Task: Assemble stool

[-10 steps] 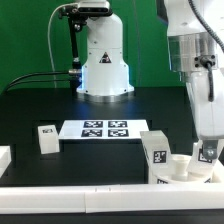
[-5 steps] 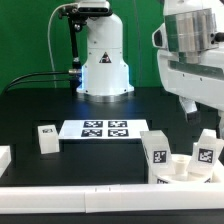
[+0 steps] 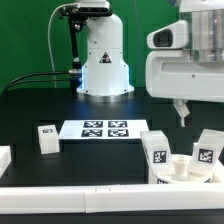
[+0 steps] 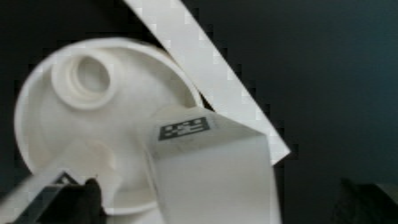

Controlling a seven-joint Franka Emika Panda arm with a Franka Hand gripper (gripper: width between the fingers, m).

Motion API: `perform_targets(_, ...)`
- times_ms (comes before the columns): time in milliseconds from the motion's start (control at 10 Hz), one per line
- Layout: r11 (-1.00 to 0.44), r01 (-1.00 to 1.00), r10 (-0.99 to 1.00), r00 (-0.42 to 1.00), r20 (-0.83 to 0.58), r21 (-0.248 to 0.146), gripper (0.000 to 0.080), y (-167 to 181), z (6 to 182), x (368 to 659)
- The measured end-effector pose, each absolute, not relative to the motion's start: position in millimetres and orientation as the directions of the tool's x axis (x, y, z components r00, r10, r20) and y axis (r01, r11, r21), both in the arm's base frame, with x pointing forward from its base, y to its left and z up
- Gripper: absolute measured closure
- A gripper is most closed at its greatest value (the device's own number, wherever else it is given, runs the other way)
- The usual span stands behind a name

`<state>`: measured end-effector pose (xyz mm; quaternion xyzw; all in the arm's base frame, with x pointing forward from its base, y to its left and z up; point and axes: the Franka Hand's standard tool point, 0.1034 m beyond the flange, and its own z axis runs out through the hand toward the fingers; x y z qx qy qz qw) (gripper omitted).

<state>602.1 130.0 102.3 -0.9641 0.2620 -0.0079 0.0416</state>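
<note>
**Step in hand: turn the right standing leg into the seat.**

1. State of assembly. The seat lies on the surface at the exterior view's right, just behind the rail. Two legs stand on it: one at its left edge, one at its right edge. Between them one socket shows empty. Whether the standing legs are fully seated cannot be told.

2. State of the jaws. The jaws are spread wide and hold nothing. In the wrist view the fingertips sit at opposite edges of the picture, and the seat, one tagged leg and a long white strip show below and between them.

3. Position. The jaws hang above the seat and apart from it, over the right standing leg. They touch no part.

4. Recommended procedure for the next leg, afterwards. The loose leg stands well apart, at the exterior view's left, beside the marker board.
   - Rise clear of both standing legs before travelling sideways, since a low sweep would likely knock them.
   - Descend with the jaws astride the leg's flat faces.
   - Close low enough on the leg that it does not pivot.
   - Carry it upright to the empty socket.
</note>
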Motion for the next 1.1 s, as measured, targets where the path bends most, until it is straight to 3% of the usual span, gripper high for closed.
perform_targets(100,-0.938,-0.338,-0.340,0.940,0.011,-0.078,0.0150,130.1,101.9,602.7)
perform_targets(600,-0.996,-0.061,-0.063,0.997,0.034,-0.061,0.0150,125.8,101.7,603.2)
perform_targets(700,-0.985,0.175,0.174,0.984,0.042,-0.015,0.0150,130.4,104.0,604.5)
perform_targets(800,-0.943,0.332,0.332,0.942,0.039,0.003,0.0150,136.9,105.8,604.5)
perform_targets(1100,-0.844,0.536,0.537,0.843,0.026,0.029,0.0150,134.5,105.7,604.6)
